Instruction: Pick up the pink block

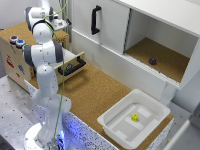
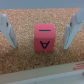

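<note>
Fingers (image 2: 9,32) stand apart in the wrist view, one on each side of the pink block (image 2: 43,37), with clear gaps between each finger and the block's faces; I see no contact. I read the block as sitting flat on a cork-textured surface (image 2: 25,57), its upper face carrying a dark bar, and a side face a marking resembling the letter A. The gripper (image 2: 42,31) is centred over the block. In the exterior view I cannot make out the block itself; the gripper (image 1: 56,23) sits at the upper part of that view's left, above the cork top of a wooden cabinet (image 1: 12,55), which has a drawer with a black handle (image 1: 74,66) pulled out. I note two blue-capped items (image 1: 16,41) on that cabinet top. Well apart, toward the exterior view's right, a white bin (image 1: 112,125) holds a small yellow object (image 1: 134,117), and an open cupboard (image 1: 165,55) holds a small dark object (image 1: 152,61).
</note>
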`<control>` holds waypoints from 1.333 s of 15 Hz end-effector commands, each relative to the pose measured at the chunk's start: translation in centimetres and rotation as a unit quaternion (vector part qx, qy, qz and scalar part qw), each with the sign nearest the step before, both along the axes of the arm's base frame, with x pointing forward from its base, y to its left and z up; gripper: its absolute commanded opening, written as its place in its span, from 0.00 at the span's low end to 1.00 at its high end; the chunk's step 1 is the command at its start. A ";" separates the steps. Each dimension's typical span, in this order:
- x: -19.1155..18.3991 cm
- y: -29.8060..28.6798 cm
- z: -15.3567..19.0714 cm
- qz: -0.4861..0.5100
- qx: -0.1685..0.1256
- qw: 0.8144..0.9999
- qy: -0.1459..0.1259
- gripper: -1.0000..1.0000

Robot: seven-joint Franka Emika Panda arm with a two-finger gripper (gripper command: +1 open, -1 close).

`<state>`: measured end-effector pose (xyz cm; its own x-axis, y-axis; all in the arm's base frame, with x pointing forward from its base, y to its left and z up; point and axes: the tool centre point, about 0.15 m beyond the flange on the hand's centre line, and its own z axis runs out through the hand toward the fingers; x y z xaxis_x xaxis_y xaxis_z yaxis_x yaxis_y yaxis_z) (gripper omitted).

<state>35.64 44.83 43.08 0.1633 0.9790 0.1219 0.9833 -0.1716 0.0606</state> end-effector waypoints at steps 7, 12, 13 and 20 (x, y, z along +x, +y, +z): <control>2.9 3.3 0.4 0.037 -0.081 0.996 0.019 0.00; 2.5 2.3 1.1 0.033 -0.090 0.995 0.013 0.00; 2.3 2.1 1.3 0.028 -0.088 0.996 0.012 0.00; 0.7 1.8 2.9 -0.031 -0.105 0.994 0.004 0.00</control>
<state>36.60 45.55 43.94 0.1024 0.9921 0.0730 0.9916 -0.1076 0.0722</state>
